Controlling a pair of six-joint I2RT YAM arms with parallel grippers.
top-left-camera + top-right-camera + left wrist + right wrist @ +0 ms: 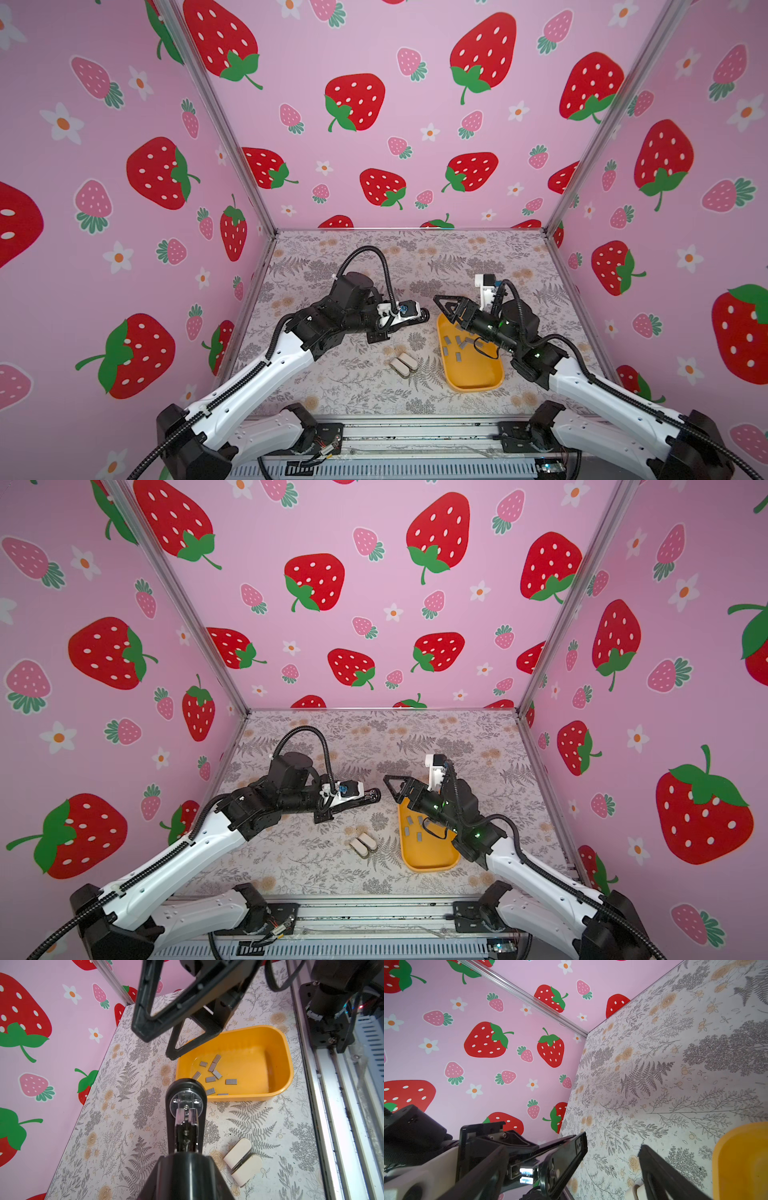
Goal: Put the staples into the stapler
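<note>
Walls (374, 83): pink strawberry panels shut in three sides, with metal posts at the corners. In both top views they meet the table (436, 249) along its upper, left and right edges. Table: floral print. The widest open ground is the band across its upper part, beyond both my wrists. A smaller open patch lies at lower centre, just above the front rail (415, 432). Tray (473, 388): yellow, right of centre, long axis running up-frame. Its lower rim is near the table's front edge but apart from it, and my right arm crosses over its upper half. Stapler (423, 314): black, mid-table, reaching toward frame right, its rounded end just left of the tray's upper corner. The left wrist view looks down its length (187, 1085) and shows bright metal inside. Left gripper (409, 318): my fingers are drawn narrow, clamped on the stapler's body. Right gripper (439, 307): my fingers are spread wide and hold nothing. The tips point frame left above the tray's upper rim, with a thin gap between the nearer tip and the stapler's end. White-topped blocks (403, 365): two stubby ones, pressed side by side, lower left of the tray, near its wall but not touching. Staples (214, 1074): short grey strips lying loose and flat on the tray floor, partly hidden under my right wrist in the top views.
</note>
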